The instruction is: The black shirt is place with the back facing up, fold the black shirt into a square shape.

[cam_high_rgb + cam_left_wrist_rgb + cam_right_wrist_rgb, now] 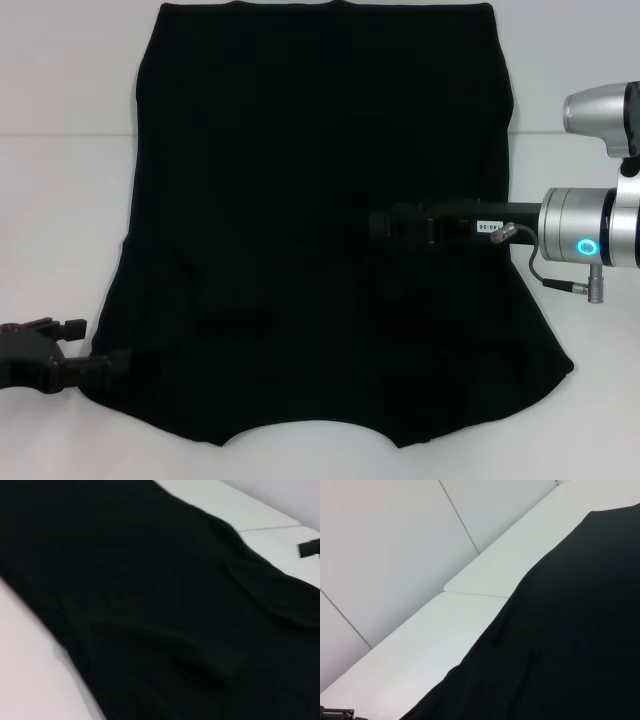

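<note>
The left gripper (118, 360) sits low at the near left corner of the black shirt (320, 200), its fingertips at the very edge of the fabric; they are parted wide, not pinching the cloth. Outward of it lies only bare white table (60, 200).

From that gripper toward the middle, the black shirt spreads flat across the table, plain side up with no lettering showing, narrower at the far end and flaring wider toward the near sleeves and neckline, which curves in a shallow arch. Soft wrinkles run through the lower part. In the left wrist view the cloth (150, 605) fills nearly everything, with a strip of table (30, 670) beside it.

The right gripper (380, 222) reaches in from the right side over the shirt, its black body above the fabric right of centre; its fingers merge with the dark cloth and their state cannot be told. Its wrist view shows the shirt's edge (570, 645) against the white table (445, 630) and the wall panels (395, 545) beyond.
</note>
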Action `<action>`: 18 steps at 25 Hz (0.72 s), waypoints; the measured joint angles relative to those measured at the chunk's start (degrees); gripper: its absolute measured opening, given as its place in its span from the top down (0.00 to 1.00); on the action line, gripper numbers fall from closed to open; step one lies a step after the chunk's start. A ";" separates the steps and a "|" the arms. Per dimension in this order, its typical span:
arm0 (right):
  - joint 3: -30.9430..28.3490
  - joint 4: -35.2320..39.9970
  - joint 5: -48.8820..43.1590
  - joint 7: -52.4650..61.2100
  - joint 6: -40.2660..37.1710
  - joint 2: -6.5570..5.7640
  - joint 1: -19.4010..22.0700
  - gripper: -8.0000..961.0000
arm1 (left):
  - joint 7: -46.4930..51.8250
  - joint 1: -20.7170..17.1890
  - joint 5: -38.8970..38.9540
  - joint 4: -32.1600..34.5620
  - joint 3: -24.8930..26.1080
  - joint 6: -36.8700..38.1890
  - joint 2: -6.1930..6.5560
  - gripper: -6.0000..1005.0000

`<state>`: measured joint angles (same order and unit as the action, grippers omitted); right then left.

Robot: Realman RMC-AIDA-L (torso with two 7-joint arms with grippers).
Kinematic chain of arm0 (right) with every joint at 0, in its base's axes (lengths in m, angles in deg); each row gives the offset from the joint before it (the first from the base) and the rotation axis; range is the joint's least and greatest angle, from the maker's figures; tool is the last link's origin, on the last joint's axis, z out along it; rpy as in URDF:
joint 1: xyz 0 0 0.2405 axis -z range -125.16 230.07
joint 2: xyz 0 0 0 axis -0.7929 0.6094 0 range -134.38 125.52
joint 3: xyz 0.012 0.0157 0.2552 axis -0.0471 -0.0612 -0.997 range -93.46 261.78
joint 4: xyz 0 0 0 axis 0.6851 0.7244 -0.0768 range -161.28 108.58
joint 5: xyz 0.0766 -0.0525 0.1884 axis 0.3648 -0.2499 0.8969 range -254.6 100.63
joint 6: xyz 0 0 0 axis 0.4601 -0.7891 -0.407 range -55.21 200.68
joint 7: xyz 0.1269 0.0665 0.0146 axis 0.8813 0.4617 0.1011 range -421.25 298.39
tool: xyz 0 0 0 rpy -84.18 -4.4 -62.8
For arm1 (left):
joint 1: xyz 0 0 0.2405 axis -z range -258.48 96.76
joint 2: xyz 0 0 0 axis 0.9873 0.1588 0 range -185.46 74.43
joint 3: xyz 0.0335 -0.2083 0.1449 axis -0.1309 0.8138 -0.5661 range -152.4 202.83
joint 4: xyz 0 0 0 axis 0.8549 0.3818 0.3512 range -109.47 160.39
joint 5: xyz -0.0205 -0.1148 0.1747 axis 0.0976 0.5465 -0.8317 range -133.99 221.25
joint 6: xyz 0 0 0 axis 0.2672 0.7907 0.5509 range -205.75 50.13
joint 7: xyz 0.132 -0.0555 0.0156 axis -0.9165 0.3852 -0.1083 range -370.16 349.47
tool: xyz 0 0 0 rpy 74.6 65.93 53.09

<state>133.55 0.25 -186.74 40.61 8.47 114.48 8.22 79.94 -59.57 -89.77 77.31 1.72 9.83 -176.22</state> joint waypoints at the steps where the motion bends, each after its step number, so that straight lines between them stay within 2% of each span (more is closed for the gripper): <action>1: -0.01 0.00 0.01 0.00 0.00 0.02 -0.02 0.44 | 1.56 0.07 -0.13 0.02 0.00 -0.07 0.01 0.13; 4: -0.06 -0.06 0.02 0.00 0.00 0.05 -0.02 0.44 | 5.23 0.27 -0.79 0.33 0.01 0.35 0.12 0.14; 18: -0.42 -0.06 0.07 0.07 -0.06 0.08 0.16 0.44 | 9.29 1.60 -3.94 -0.09 -0.75 -0.62 -0.18 0.16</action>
<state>133.13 0.19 -186.67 40.68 8.41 114.56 8.37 89.23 -57.97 -93.71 77.22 0.97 9.21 -176.41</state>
